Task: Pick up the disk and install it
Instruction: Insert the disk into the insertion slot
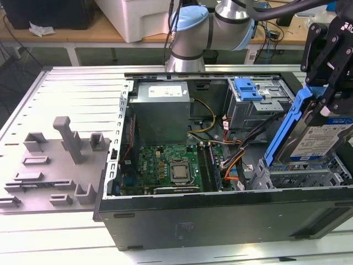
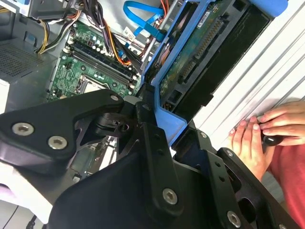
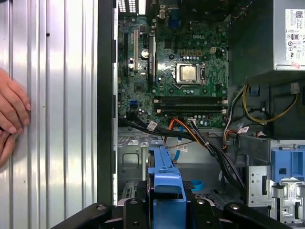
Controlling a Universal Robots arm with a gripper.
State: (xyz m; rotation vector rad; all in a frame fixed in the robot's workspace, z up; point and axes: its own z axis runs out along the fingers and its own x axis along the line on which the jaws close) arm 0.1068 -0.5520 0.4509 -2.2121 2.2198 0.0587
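In the exterior view, the disk point(image 1: 320, 141), a silver drive with a white-and-blue label in a bright blue carrier rail point(image 1: 287, 124), hangs tilted over the drive bay point(image 1: 298, 178) at the right end of the open computer case. My black gripper point(image 1: 326, 102) is shut on its upper end. The second wrist view looks along the disk's green underside point(image 2: 200, 52), with my gripper point(image 2: 178, 138) clamped on the blue carrier point(image 2: 167, 119). The first wrist view has the carrier's edge point(image 3: 164, 171) rising between my fingers point(image 3: 136, 210), above the case floor.
The case holds the motherboard point(image 1: 171, 165), a grey power supply box point(image 1: 162, 107), a bundle of cables point(image 1: 237, 149) and a blue latch point(image 1: 248, 88) on the rear drive cage. A person's hand point(image 2: 257, 133) rests on the ribbed table beside the case. Grey fixtures point(image 1: 71, 143) stand at the exterior view's left.
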